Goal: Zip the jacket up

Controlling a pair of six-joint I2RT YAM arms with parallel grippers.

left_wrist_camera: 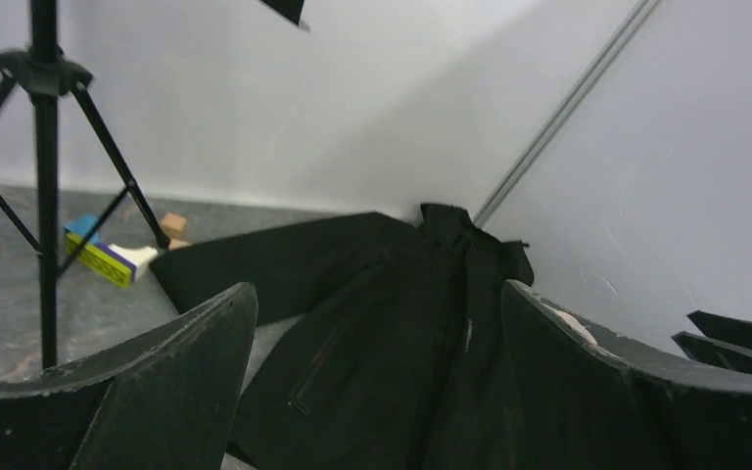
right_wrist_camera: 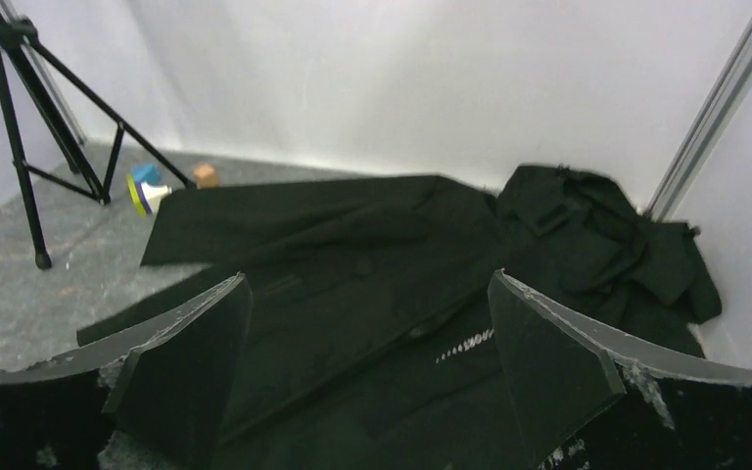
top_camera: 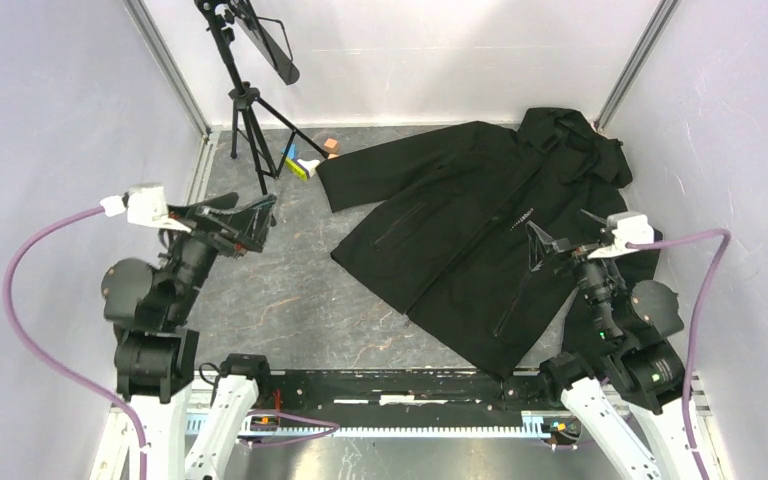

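Black fingers of my right claw (right_wrist_camera: 367,277) stand wide apart and empty, hovering over the right side of the jacket (top_camera: 440,230), just near of its white lettering (top_camera: 523,215). My left claw (left_wrist_camera: 379,287) is spread just as wide, holding nothing, over bare table (top_camera: 290,300) at the left and well apart from the cloth. The jacket lies flat at centre-right, its hood (top_camera: 560,135) bunched in the far right corner and its hem toward me. I judge I should pin the hem taut with one claw, then draw the slider toward the hood with the other. I cannot make out the pull, black on black. The tripod (top_camera: 245,110) stands close by my left claw, and small coloured blocks (top_camera: 305,160) sit just beside the far sleeve, off the zip line.
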